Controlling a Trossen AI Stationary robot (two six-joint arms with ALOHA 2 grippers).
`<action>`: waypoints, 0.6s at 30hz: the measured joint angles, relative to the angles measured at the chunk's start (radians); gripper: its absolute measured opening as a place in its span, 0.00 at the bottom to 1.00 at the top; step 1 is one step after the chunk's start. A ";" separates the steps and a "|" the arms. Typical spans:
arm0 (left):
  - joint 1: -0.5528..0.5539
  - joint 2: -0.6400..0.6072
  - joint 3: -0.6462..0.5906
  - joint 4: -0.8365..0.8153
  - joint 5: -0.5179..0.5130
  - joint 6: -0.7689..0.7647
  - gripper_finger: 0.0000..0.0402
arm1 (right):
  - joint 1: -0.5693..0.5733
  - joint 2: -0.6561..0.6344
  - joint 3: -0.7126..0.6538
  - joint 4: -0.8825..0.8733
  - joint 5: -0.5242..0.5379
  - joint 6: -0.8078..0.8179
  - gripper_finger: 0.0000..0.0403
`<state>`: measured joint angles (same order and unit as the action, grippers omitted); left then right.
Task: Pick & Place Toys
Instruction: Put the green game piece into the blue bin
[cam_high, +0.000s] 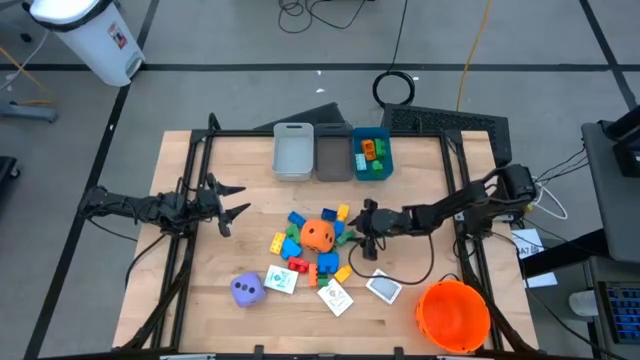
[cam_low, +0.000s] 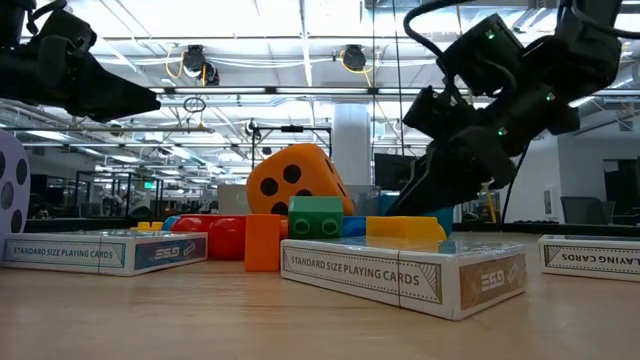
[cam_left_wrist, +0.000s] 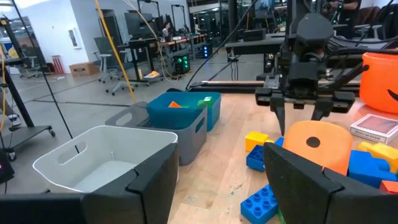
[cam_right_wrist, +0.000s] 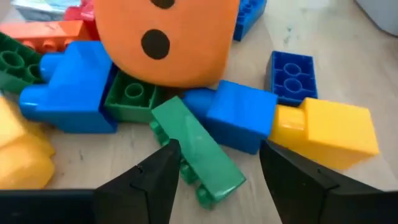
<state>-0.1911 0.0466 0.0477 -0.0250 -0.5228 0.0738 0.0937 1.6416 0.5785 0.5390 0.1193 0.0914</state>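
I am hovering my right gripper (cam_right_wrist: 214, 180) low over the pile of toys at the middle of the table (cam_high: 200, 310), jaws apart and clamped on nothing, with a tilted green block (cam_right_wrist: 198, 149) lying between my fingers. It is leaning against a blue block (cam_right_wrist: 239, 115), just beside the orange die (cam_right_wrist: 168, 37), with a yellow block (cam_right_wrist: 336, 134) touching the blue one's far side. I am judging the green block to be light, stiff, smooth plastic, so it could slip or pivot if I pinch it on a corner; I would take it across its two long flat sides, near the middle, clear of the studs. The die looks soft and would squash, so I am keeping off it. My left gripper (cam_high: 232, 200) is waiting, jaws apart and empty, over the left side of the table, well apart from the pile. At the far edge the blue bin (cam_high: 371, 160) is already holding a few blocks.
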 joint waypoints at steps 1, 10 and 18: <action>0.000 0.000 0.000 0.000 0.000 0.000 0.60 | 0.000 0.012 0.000 0.017 -0.022 -0.005 0.52; 0.000 0.000 0.000 0.001 0.000 0.000 0.60 | 0.000 0.044 0.000 0.009 -0.125 -0.056 0.48; 0.000 0.000 0.000 0.000 0.000 0.000 0.60 | 0.000 0.036 0.000 0.009 -0.125 -0.089 0.34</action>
<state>-0.1911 0.0465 0.0477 -0.0252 -0.5228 0.0738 0.0937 1.6775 0.5785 0.5484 -0.0055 0.0025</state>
